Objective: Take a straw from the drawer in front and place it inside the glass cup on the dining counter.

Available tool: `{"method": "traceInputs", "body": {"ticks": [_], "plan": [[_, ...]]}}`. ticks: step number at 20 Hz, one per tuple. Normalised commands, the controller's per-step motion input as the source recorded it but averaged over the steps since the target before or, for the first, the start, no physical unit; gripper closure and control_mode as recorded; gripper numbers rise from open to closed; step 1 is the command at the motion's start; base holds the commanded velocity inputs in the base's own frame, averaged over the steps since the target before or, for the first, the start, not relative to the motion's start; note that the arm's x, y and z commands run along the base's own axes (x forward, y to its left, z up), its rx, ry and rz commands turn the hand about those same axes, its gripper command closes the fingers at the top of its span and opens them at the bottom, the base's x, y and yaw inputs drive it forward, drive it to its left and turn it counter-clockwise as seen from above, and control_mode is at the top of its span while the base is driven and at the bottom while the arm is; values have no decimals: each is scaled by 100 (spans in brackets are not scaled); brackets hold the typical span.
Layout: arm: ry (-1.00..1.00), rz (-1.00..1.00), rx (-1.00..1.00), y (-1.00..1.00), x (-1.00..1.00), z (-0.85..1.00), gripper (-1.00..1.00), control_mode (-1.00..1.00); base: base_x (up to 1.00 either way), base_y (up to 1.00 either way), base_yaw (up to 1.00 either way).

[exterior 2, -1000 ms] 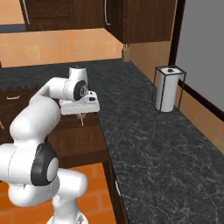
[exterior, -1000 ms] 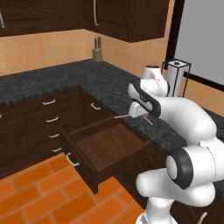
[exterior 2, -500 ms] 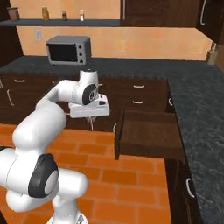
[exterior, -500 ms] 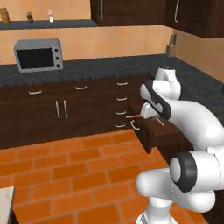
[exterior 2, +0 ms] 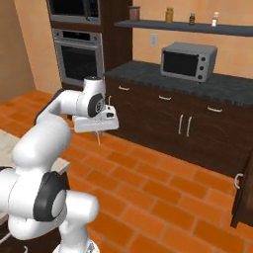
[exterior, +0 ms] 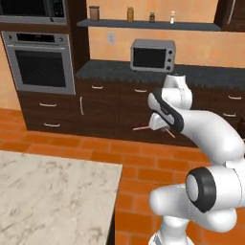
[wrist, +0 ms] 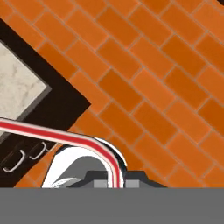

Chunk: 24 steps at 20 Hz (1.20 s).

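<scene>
My gripper (exterior: 161,127) is shut on the straw (exterior: 141,128), a thin pink-red stick that pokes out sideways from the fingers above the brick floor. In the right base view the gripper (exterior 2: 98,130) points down and the straw (exterior 2: 99,139) hangs just under it. Seen from the hand, the straw (wrist: 65,136) runs from the left edge and bends down into the gripper (wrist: 114,183). A corner of the beige marble dining counter (exterior: 48,191) lies at the lower left, below and left of the hand; that same counter (wrist: 17,87) also appears under the hand camera. The drawer (exterior 2: 244,192) juts out at the far right. The glass cup is out of view.
A grey toaster oven (exterior: 152,55) sits on the black worktop ahead, above dark cupboards (exterior: 103,103). A built-in wall oven (exterior: 44,62) stands to the left. Jars line a shelf (exterior: 143,23). Orange brick floor (exterior 2: 163,192) lies open between me and the cupboards.
The whole picture has swung round with the base, from the open drawer to the oven wall, and the marble counter has come into view. The gripper stays shut on the straw.
</scene>
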Motion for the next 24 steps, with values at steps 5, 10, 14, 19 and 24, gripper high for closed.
{"method": "traceInputs", "body": {"ticks": [5,10,14,19,24], "plan": [[0,0,0,0,0,0,100,100,98,2,11],[0,0,0,0,0,0,100,100,100,0,4],[0,0,0,0,0,0,100,100,100,-10,4],[0,0,0,0,0,0,100,100,100,-23,3],[0,0,0,0,0,0,100,100,100,-5,11]]}}
